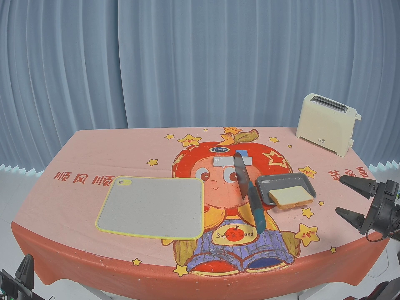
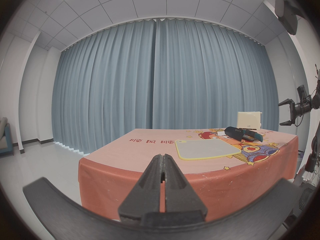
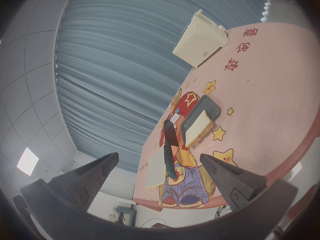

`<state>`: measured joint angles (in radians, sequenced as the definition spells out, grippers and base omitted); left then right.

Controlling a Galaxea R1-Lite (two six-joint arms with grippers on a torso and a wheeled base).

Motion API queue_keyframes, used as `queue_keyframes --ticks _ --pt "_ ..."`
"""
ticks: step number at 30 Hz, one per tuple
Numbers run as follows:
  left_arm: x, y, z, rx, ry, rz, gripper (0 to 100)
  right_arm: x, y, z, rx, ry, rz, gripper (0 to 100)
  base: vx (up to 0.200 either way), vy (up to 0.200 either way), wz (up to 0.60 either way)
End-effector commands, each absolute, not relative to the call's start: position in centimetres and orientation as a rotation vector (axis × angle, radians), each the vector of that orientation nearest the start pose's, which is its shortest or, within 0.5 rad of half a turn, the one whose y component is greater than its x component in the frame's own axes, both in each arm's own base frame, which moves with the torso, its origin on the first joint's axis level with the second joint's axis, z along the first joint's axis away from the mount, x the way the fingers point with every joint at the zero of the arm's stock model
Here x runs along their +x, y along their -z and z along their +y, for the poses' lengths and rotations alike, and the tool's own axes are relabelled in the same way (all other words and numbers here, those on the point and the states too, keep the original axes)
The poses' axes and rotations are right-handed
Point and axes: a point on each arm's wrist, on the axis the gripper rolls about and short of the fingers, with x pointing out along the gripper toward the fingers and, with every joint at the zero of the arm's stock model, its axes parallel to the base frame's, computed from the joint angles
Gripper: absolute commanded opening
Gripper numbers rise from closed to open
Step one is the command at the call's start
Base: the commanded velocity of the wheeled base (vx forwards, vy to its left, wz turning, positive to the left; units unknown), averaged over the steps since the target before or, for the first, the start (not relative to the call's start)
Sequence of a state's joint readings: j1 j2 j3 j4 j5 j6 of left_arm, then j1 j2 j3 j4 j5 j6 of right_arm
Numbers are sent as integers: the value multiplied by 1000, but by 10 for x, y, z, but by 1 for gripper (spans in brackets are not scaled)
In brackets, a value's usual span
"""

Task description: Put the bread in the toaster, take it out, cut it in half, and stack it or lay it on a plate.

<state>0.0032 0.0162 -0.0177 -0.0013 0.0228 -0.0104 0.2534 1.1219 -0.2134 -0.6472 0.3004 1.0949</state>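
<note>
A slice of bread (image 1: pixel 291 196) (image 3: pixel 199 128) lies on a dark grey tray-like plate (image 1: pixel 278 181) (image 3: pixel 207 106) right of centre on the table, overhanging the plate's near edge. The cream toaster (image 1: pixel 327 123) (image 3: pixel 201 39) (image 2: pixel 249 120) stands at the far right corner, slot empty. A knife (image 1: pixel 249 191) (image 3: pixel 169 150) (image 2: pixel 243 134) with a teal handle lies left of the plate. The grey cutting board (image 1: pixel 154 206) (image 2: pixel 205 148) with a yellow rim lies left of the knife. My right gripper (image 1: pixel 346 197) (image 3: pixel 158 165) hovers open off the table's right edge, pointing at the bread. My left gripper (image 2: pixel 163 170) is shut, low beyond the table's near left corner.
The table wears a pink cloth with a cartoon print (image 1: pixel 225 188). Small white and blue labels (image 1: pixel 227 160) lie behind the knife's blade. Blue curtains (image 1: pixel 200 51) hang behind the table. Bare cloth stretches between the plate and the toaster.
</note>
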Motion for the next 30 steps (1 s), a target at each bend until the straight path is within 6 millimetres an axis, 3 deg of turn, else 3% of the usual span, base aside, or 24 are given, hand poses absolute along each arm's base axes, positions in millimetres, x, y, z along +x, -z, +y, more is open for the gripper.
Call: queue_keyframes --ticks 1,24,30 --pt "-22 -76 0 -11 -26 11 0 137 -145 45 1061 -337 586 100 0 0 0" --pt "-22 -76 0 -11 -28 9 0 156 -144 50 1111 -324 605 100 0 0 0" --pt "-22 -76 0 -11 -26 11 0 171 -135 54 1111 -312 614 100 0 0 0"
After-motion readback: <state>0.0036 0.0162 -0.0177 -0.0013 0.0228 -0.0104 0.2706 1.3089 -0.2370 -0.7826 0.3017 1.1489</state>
